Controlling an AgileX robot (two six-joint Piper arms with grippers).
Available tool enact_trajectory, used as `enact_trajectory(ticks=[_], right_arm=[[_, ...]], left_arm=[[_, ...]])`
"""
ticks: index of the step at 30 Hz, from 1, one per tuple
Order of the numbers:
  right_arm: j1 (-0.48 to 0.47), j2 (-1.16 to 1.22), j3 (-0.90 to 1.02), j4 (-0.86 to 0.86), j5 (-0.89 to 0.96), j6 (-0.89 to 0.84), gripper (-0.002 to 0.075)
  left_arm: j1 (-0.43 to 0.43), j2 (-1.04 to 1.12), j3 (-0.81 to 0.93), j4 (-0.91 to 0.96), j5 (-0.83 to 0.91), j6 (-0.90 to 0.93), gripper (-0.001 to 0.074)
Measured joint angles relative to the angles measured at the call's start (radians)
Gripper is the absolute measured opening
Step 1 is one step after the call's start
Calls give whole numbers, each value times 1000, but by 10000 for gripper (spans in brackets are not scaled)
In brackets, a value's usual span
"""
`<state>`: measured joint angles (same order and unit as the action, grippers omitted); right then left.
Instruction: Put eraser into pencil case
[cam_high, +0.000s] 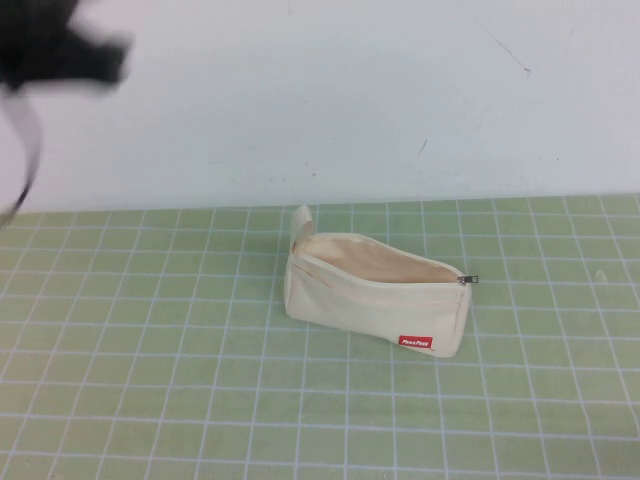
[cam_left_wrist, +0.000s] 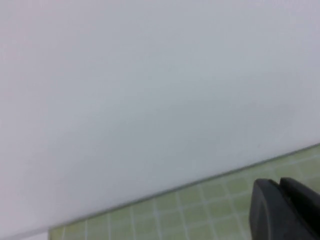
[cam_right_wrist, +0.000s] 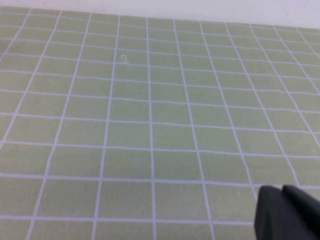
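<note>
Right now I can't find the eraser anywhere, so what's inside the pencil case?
The pencil case lies unzipped; only tan lining shows through its opening, no eraser. Its lower interior is hidden by its wall. The left gripper is raised at far left; the right gripper hovers over bare mat.

Robot test bench in a lab-like room.
A worktop (cam_high: 150, 330) covered by a green mat ruled in white squares meets a bare white wall (cam_high: 350, 90); a blurred black robot arm (cam_high: 60, 45) hangs overhead.
</note>
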<state>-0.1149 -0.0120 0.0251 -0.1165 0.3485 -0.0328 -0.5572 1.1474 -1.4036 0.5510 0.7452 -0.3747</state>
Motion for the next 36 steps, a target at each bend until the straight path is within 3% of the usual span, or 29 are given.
enact_trajectory(ticks=[4,9,16,22,27,31,36], right_arm=[[0,0,0,0,0,0,-1],[0,0,0,0,0,0,-1],[0,0,0,0,0,0,-1],[0,0,0,0,0,0,-1],[0,0,0,0,0,0,-1],[0,0,0,0,0,0,-1],[0,0,0,0,0,0,-1]], left_arm=[[0,-193,251,67,-8,-125,-1],[0,-398,493,-44,7,-186,-1],[0,-564,679,-228,37,-201,-1],[0,-606,726,-339,47,-201,-1],[33,-635,798,-346,-226,-121,-1],[152,-710,907,-442,-517,96,-1],[312,-874,1086,-508,-640,168,-1]])
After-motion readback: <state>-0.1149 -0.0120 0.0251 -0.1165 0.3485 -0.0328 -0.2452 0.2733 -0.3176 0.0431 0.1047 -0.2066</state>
